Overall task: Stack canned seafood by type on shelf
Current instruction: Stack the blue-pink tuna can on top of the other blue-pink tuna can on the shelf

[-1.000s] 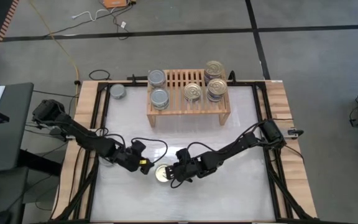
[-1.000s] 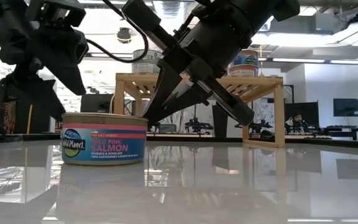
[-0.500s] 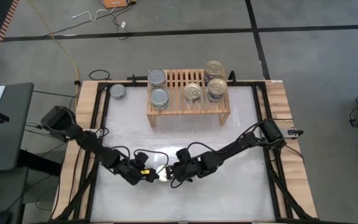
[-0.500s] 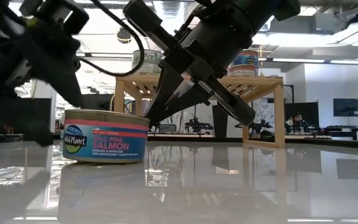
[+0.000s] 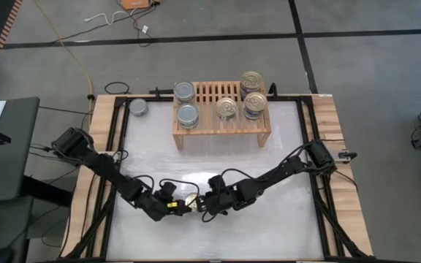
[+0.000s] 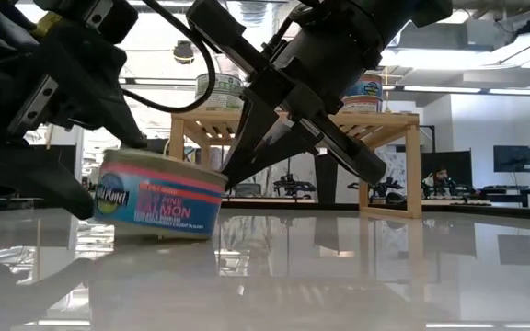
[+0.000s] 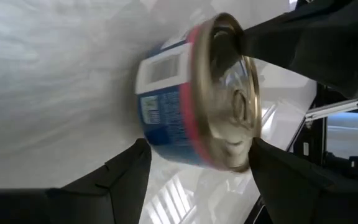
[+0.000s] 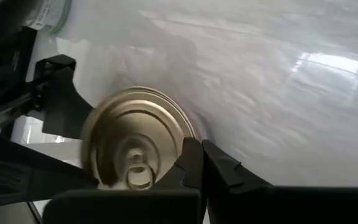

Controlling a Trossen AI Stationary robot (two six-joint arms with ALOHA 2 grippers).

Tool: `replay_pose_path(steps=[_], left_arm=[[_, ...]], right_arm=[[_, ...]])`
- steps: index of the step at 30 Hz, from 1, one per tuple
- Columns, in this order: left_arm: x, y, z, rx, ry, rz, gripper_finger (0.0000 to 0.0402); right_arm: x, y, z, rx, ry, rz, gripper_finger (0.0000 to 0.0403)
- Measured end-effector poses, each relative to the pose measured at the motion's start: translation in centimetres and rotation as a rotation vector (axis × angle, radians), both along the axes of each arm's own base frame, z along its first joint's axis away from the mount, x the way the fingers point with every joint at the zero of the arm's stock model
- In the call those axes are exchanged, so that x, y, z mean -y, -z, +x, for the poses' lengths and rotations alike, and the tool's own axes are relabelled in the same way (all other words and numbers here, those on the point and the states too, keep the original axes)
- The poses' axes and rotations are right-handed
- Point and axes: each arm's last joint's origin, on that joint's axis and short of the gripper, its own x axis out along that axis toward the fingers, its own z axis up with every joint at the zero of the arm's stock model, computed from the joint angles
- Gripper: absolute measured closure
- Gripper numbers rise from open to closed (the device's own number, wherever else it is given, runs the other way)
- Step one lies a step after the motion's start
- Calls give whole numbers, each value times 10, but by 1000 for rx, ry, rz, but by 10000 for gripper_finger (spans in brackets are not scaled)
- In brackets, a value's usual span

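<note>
Gold-topped salmon can (image 6: 159, 195) tilted between open left tool (image 5: 177, 207) and right tool (image 5: 202, 208), aperture unclear.

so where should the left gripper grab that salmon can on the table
Across its short round side wall. The salmon can is flat and wide, tilted with one edge lifted, so its rim gives two opposite faces. The left gripper already straddles it from the left; the right gripper crowds the other side.

Several cans (image 5: 186, 115), one shelf (image 5: 221, 126)
</note>
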Motion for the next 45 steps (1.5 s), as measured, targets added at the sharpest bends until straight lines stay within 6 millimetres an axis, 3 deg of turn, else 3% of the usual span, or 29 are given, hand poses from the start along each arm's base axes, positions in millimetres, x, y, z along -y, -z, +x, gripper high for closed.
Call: replay_pose_path(steps=[37, 45], left_arm=[[-13, 0, 8, 4, -44, 21, 142], [-16, 0, 10, 2, -42, 31, 194]], right_arm=[[-1, 1, 1, -4, -32, 11, 379], [2, 1, 2, 0, -47, 1, 379]])
